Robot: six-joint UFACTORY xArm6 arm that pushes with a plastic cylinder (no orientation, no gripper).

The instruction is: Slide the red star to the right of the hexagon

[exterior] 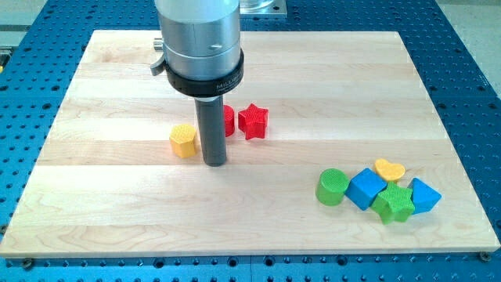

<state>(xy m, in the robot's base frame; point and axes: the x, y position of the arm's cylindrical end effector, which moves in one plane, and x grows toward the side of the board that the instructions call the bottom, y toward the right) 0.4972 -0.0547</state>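
The red star lies near the middle of the wooden board. A yellow hexagon lies to its left. Between them stands my dark rod, whose tip rests on the board just right of the hexagon and below-left of the star. A second red block sits right behind the rod, mostly hidden by it, touching or nearly touching the star's left side; its shape cannot be made out.
A cluster lies at the view's lower right: a green cylinder, a blue cube, a yellow heart, a green star and another blue block. The board sits on a blue perforated table.
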